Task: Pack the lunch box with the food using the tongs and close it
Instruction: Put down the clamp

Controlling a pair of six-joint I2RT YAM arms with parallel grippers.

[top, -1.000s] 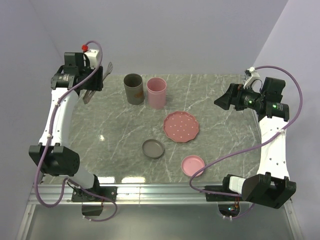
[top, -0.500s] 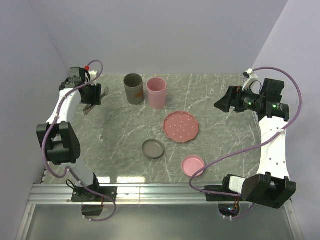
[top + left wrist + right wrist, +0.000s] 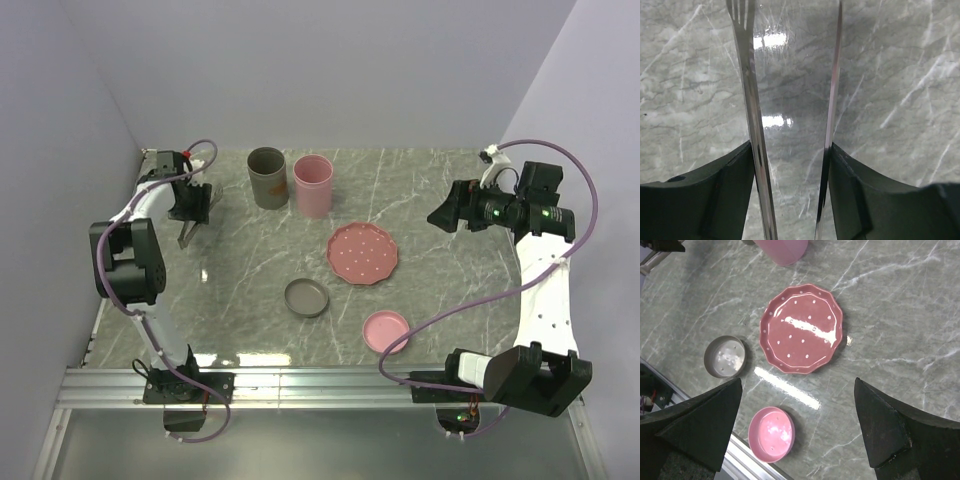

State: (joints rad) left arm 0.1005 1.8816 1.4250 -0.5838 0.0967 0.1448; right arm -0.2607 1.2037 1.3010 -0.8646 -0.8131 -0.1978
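My left gripper (image 3: 190,207) is at the table's far left, part open around the tongs (image 3: 186,233), which point down toward the marble. In the left wrist view both thin metal arms of the tongs (image 3: 753,125) run up between my fingers, each pressed against a finger's inner face, around the left gripper (image 3: 790,148). The lunch box's two round cups, grey (image 3: 267,177) and pink (image 3: 312,185), stand open at the back. My right gripper (image 3: 438,212) hovers open at the right, above the table (image 3: 797,385), holding nothing. The food is not in view.
A pink scalloped plate (image 3: 362,252) (image 3: 802,327) lies bare in the middle. A grey lid (image 3: 306,297) (image 3: 725,356) and a pink lid (image 3: 386,330) (image 3: 771,434) lie nearer the front edge. The left wall stands close to the left arm.
The left arm has folded down and back toward the table's left edge, bringing the tongs lower and turning them toward the front. The right arm has hardly moved.
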